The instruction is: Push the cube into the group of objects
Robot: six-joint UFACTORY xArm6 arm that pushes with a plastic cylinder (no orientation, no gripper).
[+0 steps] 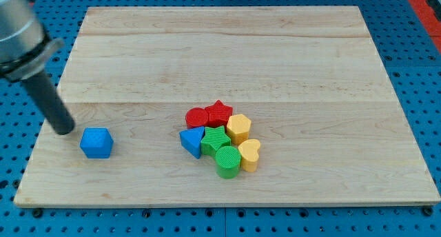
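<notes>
The small blue cube (pixel 96 142) sits near the wooden desk's (pixel 227 51) left edge, one flat side toward the bottom edge. My tip (pixel 64 130) rests just left of it; no gripper exists.

No text, label, brand, number or sign can be read anywhere in this view.

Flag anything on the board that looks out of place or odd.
Only the blue cube stands out: it sits alone toward the view's left, apart from the cluster of seven blocks. My tip is just left of it. Nothing is damaged or tipped.
</notes>
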